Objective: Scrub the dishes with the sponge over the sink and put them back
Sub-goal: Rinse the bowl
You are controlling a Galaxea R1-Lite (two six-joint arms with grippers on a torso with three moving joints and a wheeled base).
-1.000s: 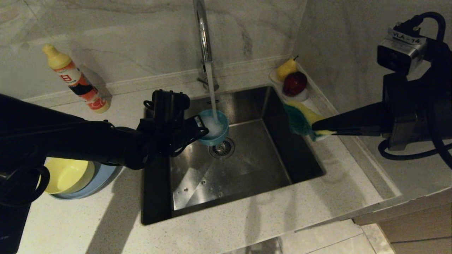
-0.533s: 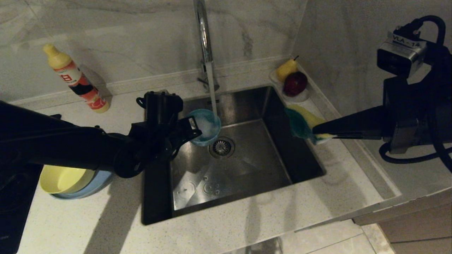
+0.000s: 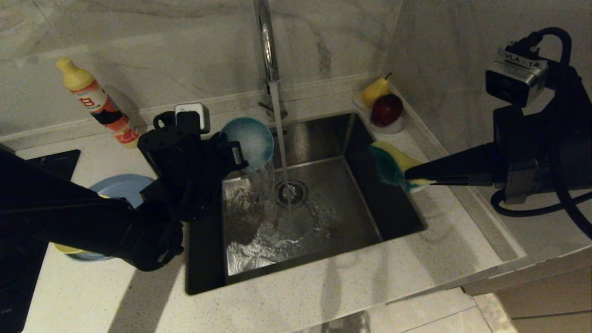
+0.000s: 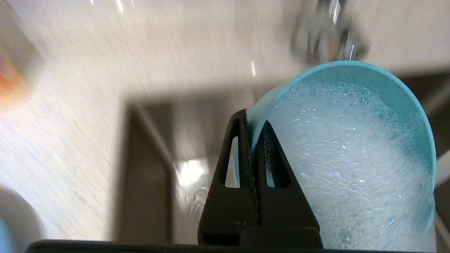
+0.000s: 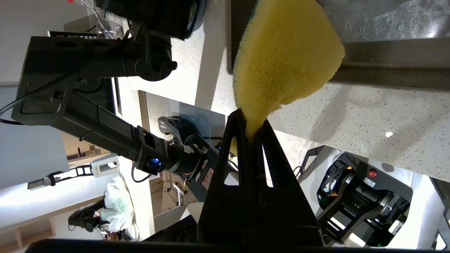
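The small teal-blue plastic bowl [image 3: 247, 142] is clamped by its rim in the left gripper [image 4: 256, 140], whose two black fingers are closed tight on the wall, one inside and one outside. The bowl is held tipped on its side over the rear left part of the square brushed stainless-steel sink [image 3: 323, 217], just beside the stream from the tall chrome tap [image 3: 264, 41]; white suds coat its inside in the left wrist view, and water is seen spilling from it and spreading over the basin floor around the round drain strainer [image 3: 290, 193]. The soft yellow sponge with the dark green face [image 3: 392, 165] is pinched at one corner in the fully closed right gripper [image 5: 251, 128], which is held over the right edge of the sink, well apart from the bowl. The wide flat light-blue plate [image 3: 119, 187] lies on the pale speckled counter [image 3: 323, 286] to the left of the sink, largely hidden by the left arm; only a sliver of the pale yellow round bowl [image 3: 64, 249] shows below that arm. By this evidence, the teal bowl is judged to be soaped and in mid-rinse, not yet put back. Whether the plate and the yellow bowl have been scrubbed cannot be told; no suds are visible on them, so they are probably left to do.
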